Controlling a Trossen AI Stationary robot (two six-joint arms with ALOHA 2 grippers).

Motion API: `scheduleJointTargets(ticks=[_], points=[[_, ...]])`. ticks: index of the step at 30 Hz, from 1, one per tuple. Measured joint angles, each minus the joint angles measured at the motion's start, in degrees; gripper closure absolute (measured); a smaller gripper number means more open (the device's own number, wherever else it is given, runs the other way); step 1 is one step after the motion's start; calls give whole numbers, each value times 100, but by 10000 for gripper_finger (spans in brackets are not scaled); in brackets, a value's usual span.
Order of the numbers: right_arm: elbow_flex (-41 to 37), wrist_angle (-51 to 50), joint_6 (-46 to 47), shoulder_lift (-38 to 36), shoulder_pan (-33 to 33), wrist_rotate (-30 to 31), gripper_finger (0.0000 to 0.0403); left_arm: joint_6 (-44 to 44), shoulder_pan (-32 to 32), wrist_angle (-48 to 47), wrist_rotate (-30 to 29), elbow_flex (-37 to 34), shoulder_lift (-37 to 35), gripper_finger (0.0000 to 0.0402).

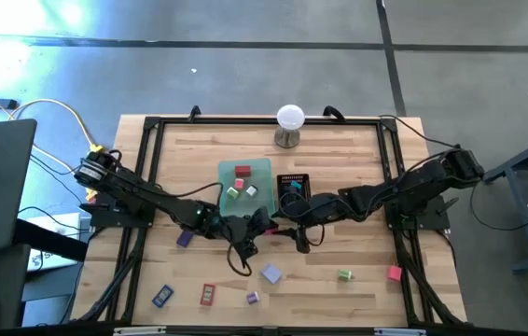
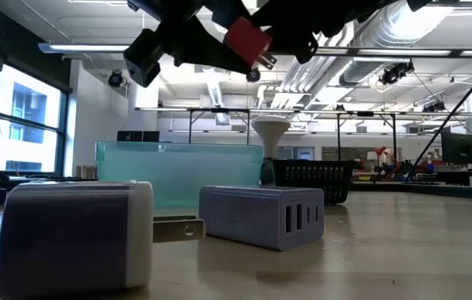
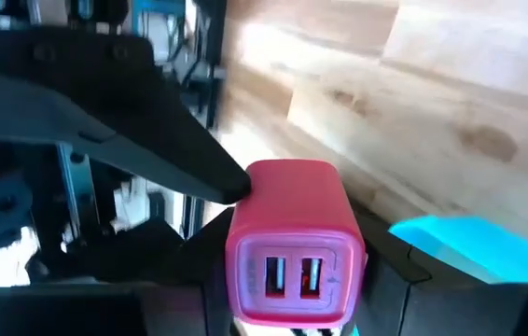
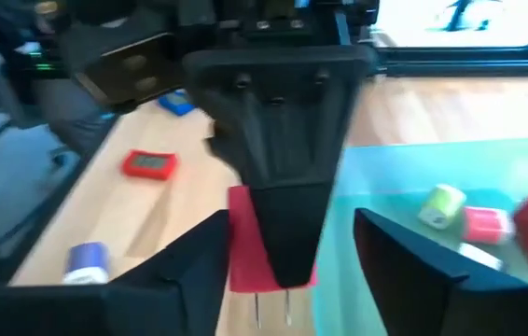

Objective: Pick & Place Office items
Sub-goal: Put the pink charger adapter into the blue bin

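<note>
Gripping one pink charger (image 3: pixel 294 245), left tool (image 3: pixel 283 201) meets half-open right tool (image 4: pixel 287 271); four items in green tray (image 1: pixel 229 173).

Grey concrete floor (image 1: pixel 245 56); windows (image 2: pixel 15 125) at side; ceiling ducts (image 2: pixel 403 33) overhead.

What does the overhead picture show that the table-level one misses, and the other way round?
Only overhead: both arms meeting mid-table by the green tray, the left arm's jaws close to the right arm's jaws, and loose bits such as the green piece. Only table-level: the red charger held up in the air, the ports on the grey charger, and the room behind. Both: the tray, the black basket and the white ball's stand.
</note>
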Motion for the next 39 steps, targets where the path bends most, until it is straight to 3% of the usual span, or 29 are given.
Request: scheduleJointTargets(ticks=[2, 7, 15, 19, 24, 27, 34, 39], points=[[0, -8, -36, -14, 11, 208, 176, -439, -59, -74, -275, 0, 0, 254], [0, -103, -61, -33, 4, 604, 153, -2744, -193, -778, -1144, 4, -73, 254], [0, -190, -168, -29, 0, 599, 149, -5139, -51, -3001, -861, 3, -331, 254], [0, -153, -168, -29, 0, 601, 148, -5555, 113, -3047, -653, 2, -474, 255], [0, -158, -159, -29, 0, 531, 148, -5724, 449, -2949, 120, -56, -485, 255], [0, -195, -129, -29, 0, 531, 148, -5897, 755, -2880, 176, -260, -485, 255], [-2, -418, -124, -24, -2, 527, 148, -5986, 1162, -1771, 1066, -739, -483, 254], [-2, -424, -126, -24, -1, 527, 148, -5980, 1208, -1367, 1107, -1093, -483, 254]])
